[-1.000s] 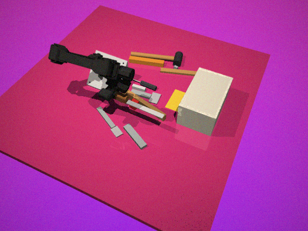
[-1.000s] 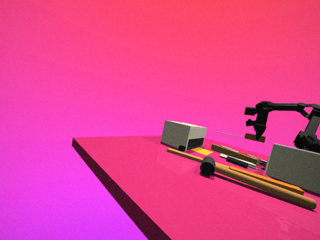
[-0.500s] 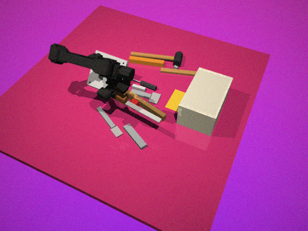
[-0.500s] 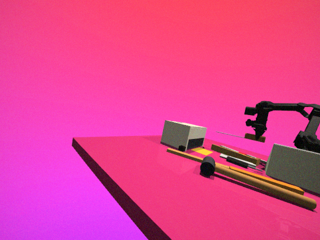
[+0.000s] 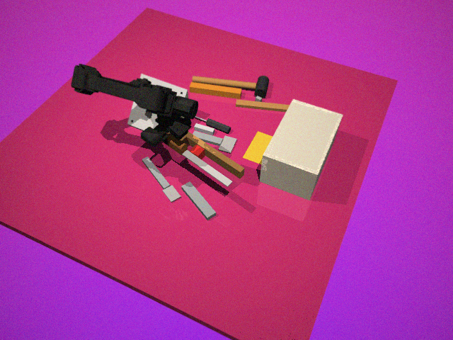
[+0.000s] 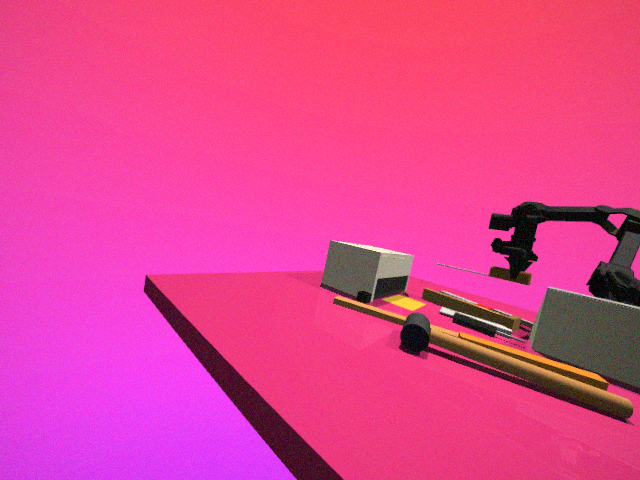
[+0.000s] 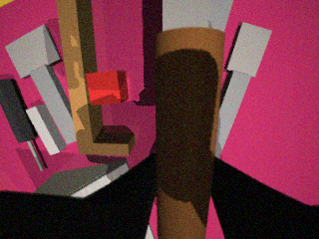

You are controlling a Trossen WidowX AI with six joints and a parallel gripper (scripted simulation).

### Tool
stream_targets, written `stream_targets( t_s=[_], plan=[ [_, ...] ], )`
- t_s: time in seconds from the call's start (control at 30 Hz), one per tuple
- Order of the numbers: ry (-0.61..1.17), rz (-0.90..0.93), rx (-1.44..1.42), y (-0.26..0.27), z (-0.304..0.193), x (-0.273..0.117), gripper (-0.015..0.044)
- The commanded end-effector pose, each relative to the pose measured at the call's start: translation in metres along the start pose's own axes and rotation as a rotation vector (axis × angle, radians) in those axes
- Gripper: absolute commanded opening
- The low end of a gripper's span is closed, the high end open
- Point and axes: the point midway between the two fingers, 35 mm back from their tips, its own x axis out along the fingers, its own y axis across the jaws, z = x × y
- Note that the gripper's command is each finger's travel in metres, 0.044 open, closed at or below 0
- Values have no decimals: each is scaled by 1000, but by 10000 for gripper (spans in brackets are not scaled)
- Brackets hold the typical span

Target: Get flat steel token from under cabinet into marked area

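My gripper [image 5: 168,136] [image 6: 513,274] [image 7: 181,160] is shut on the brown handle [image 5: 177,144] [image 6: 523,279] [image 7: 189,115] of a flat-bladed tool and holds it above the table. Its long pale blade [image 5: 208,168] [image 6: 462,268] [image 7: 196,12] points toward the cabinet side. The cream cabinet [image 5: 304,135] [image 6: 348,268] stands beyond the tool, with a dark low front [image 6: 391,287]. The yellow marked area [image 5: 255,149] [image 6: 405,302] lies in front of it, and no token shows on its visible part. I cannot make out the steel token in any view.
An L-shaped wooden bar [image 5: 223,161] [image 7: 74,65] and a red block [image 5: 197,151] [image 7: 106,87] lie below the tool. Nearby are a grey bar [image 5: 199,201], two wide-headed grey tools [image 5: 171,193] [image 5: 228,144] and a screwdriver [image 5: 218,125]. A mallet [image 5: 261,86] [image 6: 415,333] and an orange bar [image 5: 214,90] lie off to one side.
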Motion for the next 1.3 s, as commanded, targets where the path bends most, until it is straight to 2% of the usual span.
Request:
stream_targets(
  t_s=[0.0, 1.27],
  plan=[
    [-13, 2, 38, 0, 1, -2, 0],
    [-12, 4, 338, 0, 0, -2, 0]
  ],
)
